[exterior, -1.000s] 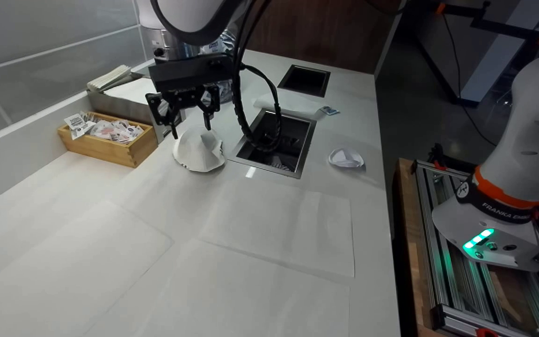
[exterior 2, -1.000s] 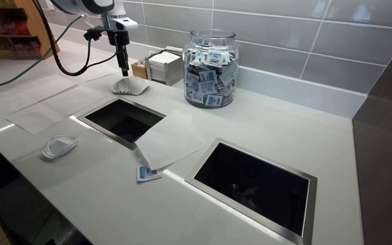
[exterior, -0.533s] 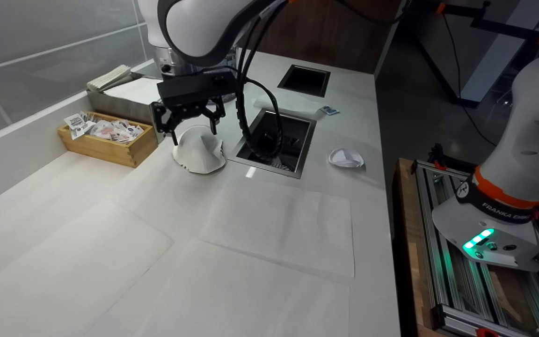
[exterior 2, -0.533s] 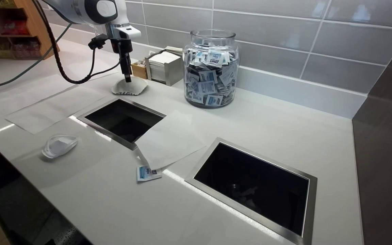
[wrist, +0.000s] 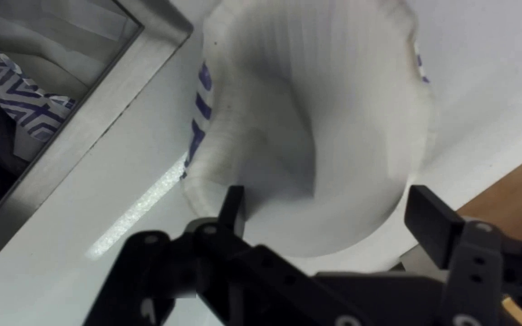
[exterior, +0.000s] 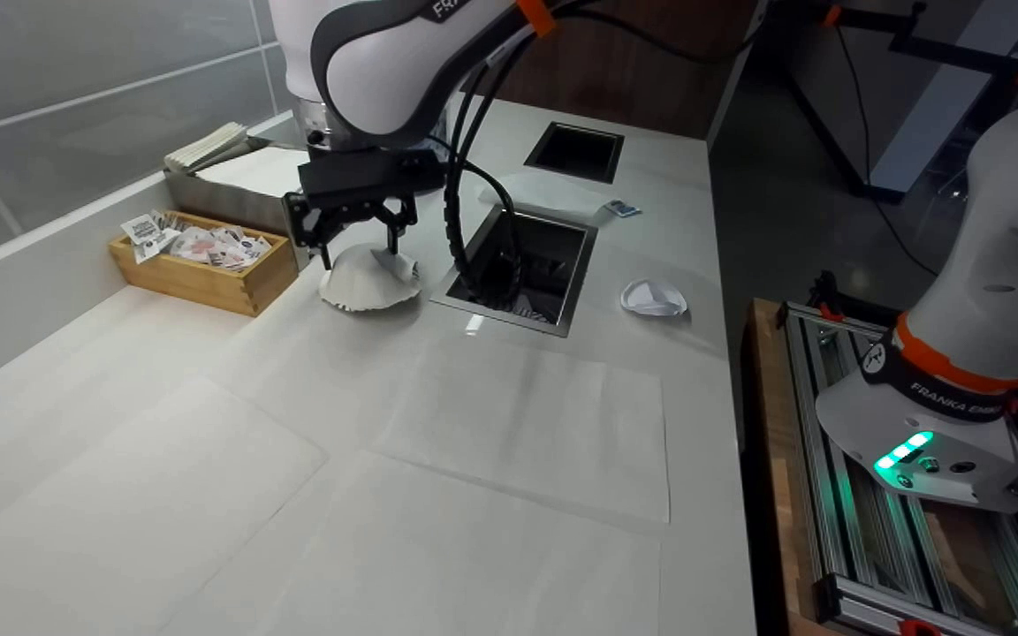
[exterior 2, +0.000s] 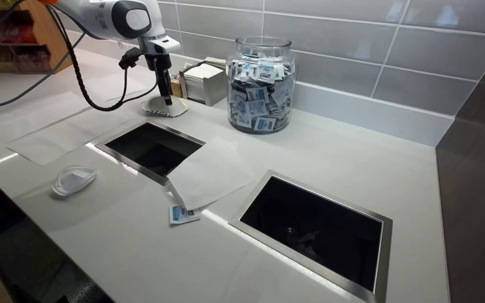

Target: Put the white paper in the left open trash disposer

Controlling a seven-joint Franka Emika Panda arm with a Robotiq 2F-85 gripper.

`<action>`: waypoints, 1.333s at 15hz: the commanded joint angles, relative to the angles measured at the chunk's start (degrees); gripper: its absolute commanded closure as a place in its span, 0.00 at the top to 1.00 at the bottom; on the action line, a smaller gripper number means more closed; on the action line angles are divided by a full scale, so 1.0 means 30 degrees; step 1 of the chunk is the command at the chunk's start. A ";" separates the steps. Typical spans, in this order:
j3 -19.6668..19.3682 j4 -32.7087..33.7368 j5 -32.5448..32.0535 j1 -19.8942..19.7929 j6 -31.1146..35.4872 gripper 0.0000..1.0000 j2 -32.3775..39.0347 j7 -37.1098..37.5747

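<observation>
A crumpled, bowl-shaped white paper with a blue striped edge lies on the counter, also in an exterior view and the wrist view. My gripper points down over it with the jaws wide apart. In the wrist view my gripper has its left fingertip over the paper's folded part and its right fingertip just beyond the paper's edge; I cannot tell whether they touch it. A metal-rimmed trash opening is beside the paper; a second trash opening is farther along the counter.
A smaller crumpled paper lies near the counter's edge. A flat sheet lies between the openings with a blue packet. A glass jar, a napkin holder and a wooden box stand by the wall.
My gripper has come down onto the paper and moved slightly toward the jar. The paper has shifted a little the same way and looks flatter. The jaws stay open.
</observation>
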 commanded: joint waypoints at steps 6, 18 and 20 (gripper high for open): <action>-0.0354 -0.0333 -0.0725 0.0251 -0.0041 0.36 0.0116 0.0508; -0.0500 -0.0374 -0.1444 0.0507 -0.0455 0.03 -0.0195 0.0527; -0.0428 -0.0403 -0.1399 0.0445 -0.0666 0.35 -0.0448 0.0370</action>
